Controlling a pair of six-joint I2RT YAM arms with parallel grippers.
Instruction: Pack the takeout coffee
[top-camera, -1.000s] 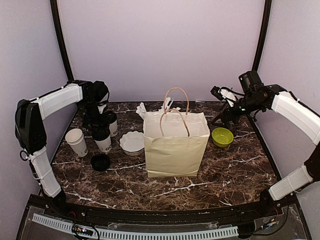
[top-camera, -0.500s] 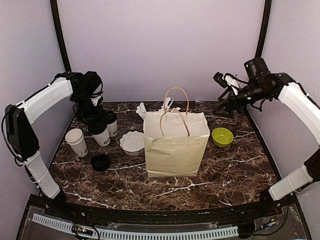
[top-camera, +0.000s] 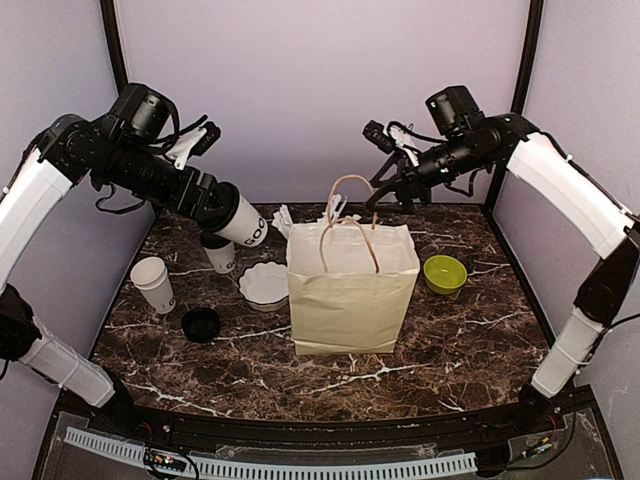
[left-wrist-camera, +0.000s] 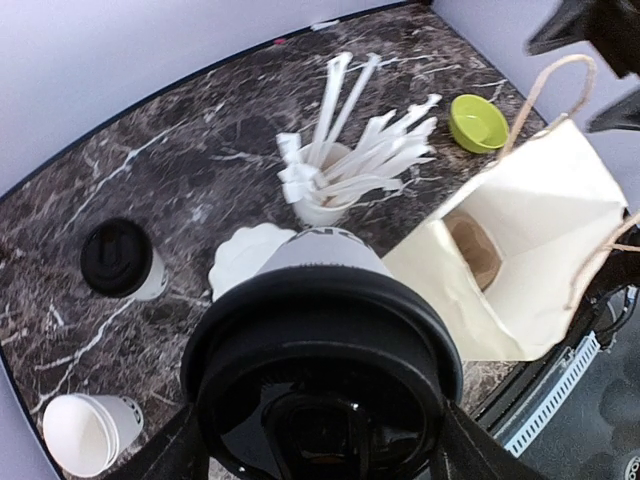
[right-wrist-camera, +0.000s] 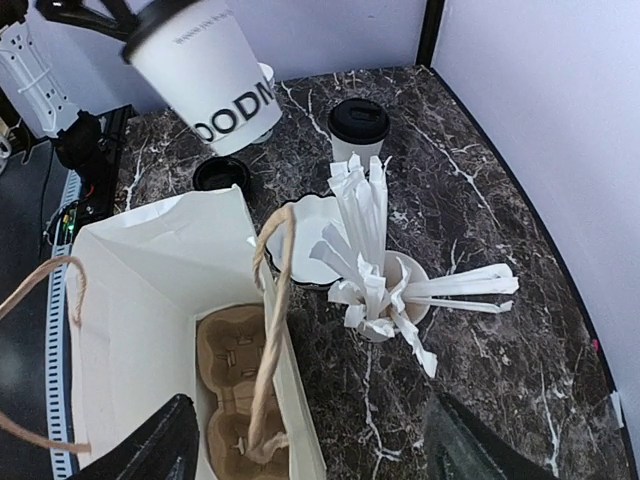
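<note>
Dark marble table fills the overhead view, with the paper bag standing open at its middle. The left gripper is clamped on the lidded end of the lifted cup, which hangs tilted in the air left of the bag, probably on its way to the opening. The second cup waits on the table below.

From the left wrist, the black lid sits between the fingers.

From the right wrist, the right gripper hangs spread wide and empty over the bag, likely to steady its handles. A cardboard carrier lies inside.

Half a second earlier the cup was low beside its twin, and the right arm hovered farther right, near the green bowl.
</note>
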